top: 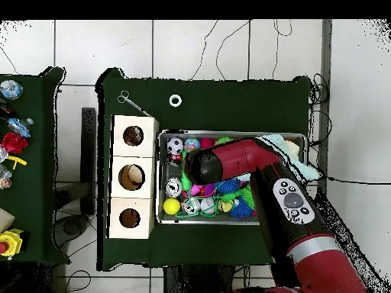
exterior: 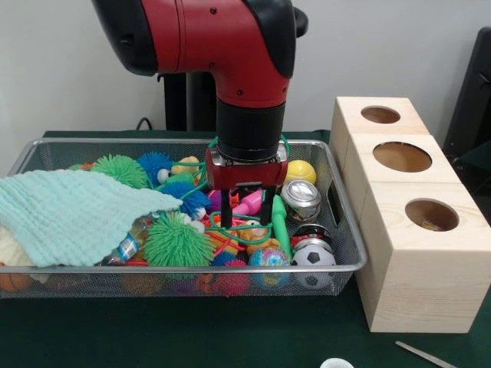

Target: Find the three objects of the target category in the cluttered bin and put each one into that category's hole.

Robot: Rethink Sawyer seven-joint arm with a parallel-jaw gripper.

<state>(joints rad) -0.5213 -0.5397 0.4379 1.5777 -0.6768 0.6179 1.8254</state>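
Observation:
A wire-mesh bin (exterior: pixel 341 218) holds a heap of toys. My gripper (exterior: pixel 246 208) hangs low over the bin's middle, open, its black fingers (exterior: pixel 226 212) either side of a pink toy (exterior: pixel 250 203). Around it lie green spiky balls (exterior: pixel 176 241), a blue spiky ball (exterior: pixel 156 163), a yellow ball (exterior: pixel 301 170), a metal can (exterior: pixel 301 198) and a small soccer ball (exterior: pixel 314 257). A wooden box (exterior: pixel 418 284) with three round holes (exterior: pixel 402 156) stands right of the bin. In the overhead view my arm (top: pixel 229 162) covers the gripper and the bin's middle.
A teal cloth (exterior: pixel 73 215) covers the bin's left part, with a plastic bottle (exterior: pixel 126 247) poking out under it. Metal scissors (exterior: pixel 426 354) and a white ring (exterior: pixel 336 363) lie on the green table near the front edge. A side table (top: pixel 30 229) holds more toys.

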